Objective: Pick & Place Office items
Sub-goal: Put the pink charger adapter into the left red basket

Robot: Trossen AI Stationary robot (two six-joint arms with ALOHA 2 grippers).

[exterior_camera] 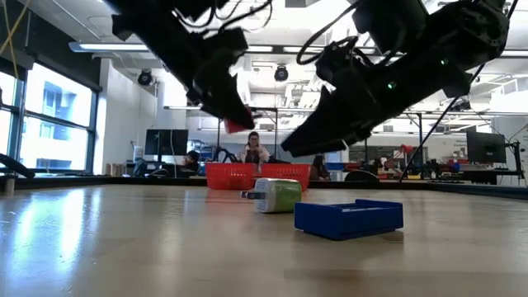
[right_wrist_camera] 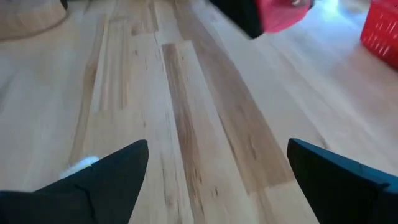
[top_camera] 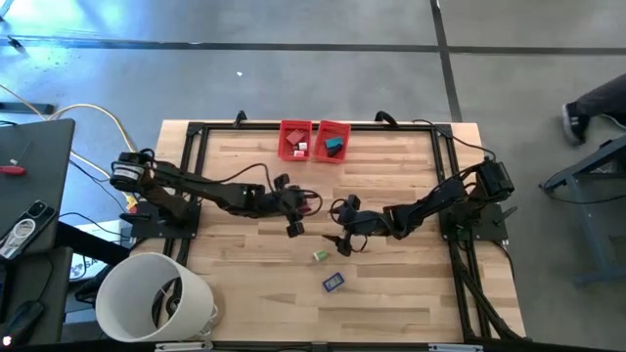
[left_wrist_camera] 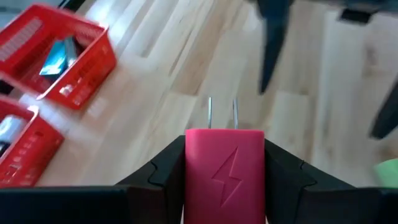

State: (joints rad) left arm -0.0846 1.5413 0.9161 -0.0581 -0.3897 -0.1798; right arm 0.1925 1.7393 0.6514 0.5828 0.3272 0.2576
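Left gripper (left_wrist_camera: pixel 224 180) clamps one pink charger (left_wrist_camera: pixel 224 171) above mid-surface.
Two red bins (top_camera: pixel 314 140) hold perhaps five pieces; green piece (top_camera: pixel 319 256) and blue piece (top_camera: pixel 333 283) lie loose; right gripper (top_camera: pixel 341 241) hovers, jaws apart.

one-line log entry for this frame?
left gripper: shut on pink charger, lifted | right gripper: open, empty, mid-table | green item, blue item: on table | red bins: far edge
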